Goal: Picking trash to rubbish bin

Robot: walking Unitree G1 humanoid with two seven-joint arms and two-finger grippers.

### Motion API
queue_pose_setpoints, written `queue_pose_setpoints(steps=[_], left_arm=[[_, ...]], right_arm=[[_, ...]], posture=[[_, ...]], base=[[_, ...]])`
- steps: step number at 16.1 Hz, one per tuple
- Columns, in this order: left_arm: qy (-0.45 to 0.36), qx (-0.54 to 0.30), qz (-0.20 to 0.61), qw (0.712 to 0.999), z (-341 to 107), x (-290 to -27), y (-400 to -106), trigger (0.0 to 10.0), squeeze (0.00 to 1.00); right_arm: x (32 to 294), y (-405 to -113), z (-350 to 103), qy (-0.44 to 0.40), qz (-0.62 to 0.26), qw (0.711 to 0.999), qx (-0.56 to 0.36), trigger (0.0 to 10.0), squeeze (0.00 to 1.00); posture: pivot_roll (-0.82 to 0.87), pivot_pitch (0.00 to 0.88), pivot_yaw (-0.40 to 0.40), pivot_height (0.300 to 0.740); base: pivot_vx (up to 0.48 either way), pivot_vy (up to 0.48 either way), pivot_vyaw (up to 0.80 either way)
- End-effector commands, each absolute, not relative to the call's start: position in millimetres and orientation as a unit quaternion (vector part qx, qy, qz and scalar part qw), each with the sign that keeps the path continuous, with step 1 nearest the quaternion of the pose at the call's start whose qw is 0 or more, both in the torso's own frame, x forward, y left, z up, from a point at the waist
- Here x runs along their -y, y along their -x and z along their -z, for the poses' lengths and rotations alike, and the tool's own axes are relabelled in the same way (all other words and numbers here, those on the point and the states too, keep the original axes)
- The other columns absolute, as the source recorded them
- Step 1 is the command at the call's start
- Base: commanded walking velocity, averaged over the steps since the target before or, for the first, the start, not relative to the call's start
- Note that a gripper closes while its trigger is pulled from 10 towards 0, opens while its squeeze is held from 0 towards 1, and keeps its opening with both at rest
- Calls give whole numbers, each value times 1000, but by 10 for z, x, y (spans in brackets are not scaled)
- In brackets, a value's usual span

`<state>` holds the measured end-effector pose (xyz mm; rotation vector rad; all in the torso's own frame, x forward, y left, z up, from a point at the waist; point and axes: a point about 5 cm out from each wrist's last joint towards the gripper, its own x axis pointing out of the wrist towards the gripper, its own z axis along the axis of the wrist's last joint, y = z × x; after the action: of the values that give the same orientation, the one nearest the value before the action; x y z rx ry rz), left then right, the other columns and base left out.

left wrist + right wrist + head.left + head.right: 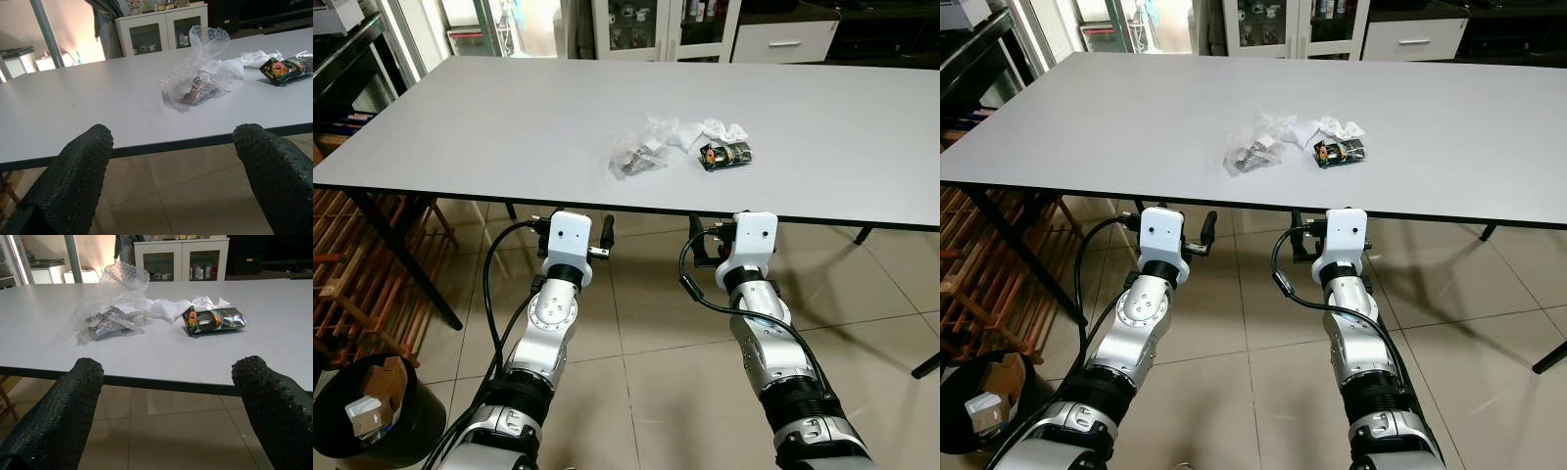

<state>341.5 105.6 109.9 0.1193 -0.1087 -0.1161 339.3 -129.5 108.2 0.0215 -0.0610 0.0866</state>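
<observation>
Bubble-wrap bundle (pixel 639 154) and dark snack wrapper (pixel 724 155) on worktop (pixel 470 117), beyond both spread-fingered grippers, left gripper (pixel 171 161) facing bundle, right gripper (pixel 171 396) nearer wrapper.

No text, brand, number or sign can be read anywhere. The dark snack packet (pixel 214 320) on the grey table (pixel 509 127) carries coloured printing in orange, green and white, but its lettering is too small and blurred to make out. The crumpled wrapper inside the bubble wrap (pixel 198 83) shows a printed pattern without legible words.
</observation>
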Motion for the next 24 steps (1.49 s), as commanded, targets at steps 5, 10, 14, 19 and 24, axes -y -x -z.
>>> queue_pose_setpoints(steps=[5,10,14,19,24], left_arm=[[-57,51,50,996,-1129,-1085,-3450,10000,0],[-57,51,50,996,-1136,-1091,-3454,10000,0],[-59,53,49,996,-1144,-1096,-3459,10000,0],[-60,54,49,996,-1145,-1093,-3457,10000,0],[-61,60,46,995,-1172,-1095,-3464,10000,0]], right_arm=[[1293,-3398,-1077,-17,-44,999,27,10000,0],[1297,-3410,-1102,-19,-43,998,34,10000,0],[1290,-3411,-1101,-19,-45,998,32,10000,0],[1287,-3407,-1100,-15,-47,998,33,10000,0],[1257,-3399,-1115,-7,-61,997,40,10000,0]], posture=[[-73,43,53,740],[-70,45,51,740],[-71,47,51,740],[-71,48,50,740],[-69,47,50,740]], base=[[332,0,0],[385,0,-450],[387,0,0],[386,0,0],[388,0,111]])
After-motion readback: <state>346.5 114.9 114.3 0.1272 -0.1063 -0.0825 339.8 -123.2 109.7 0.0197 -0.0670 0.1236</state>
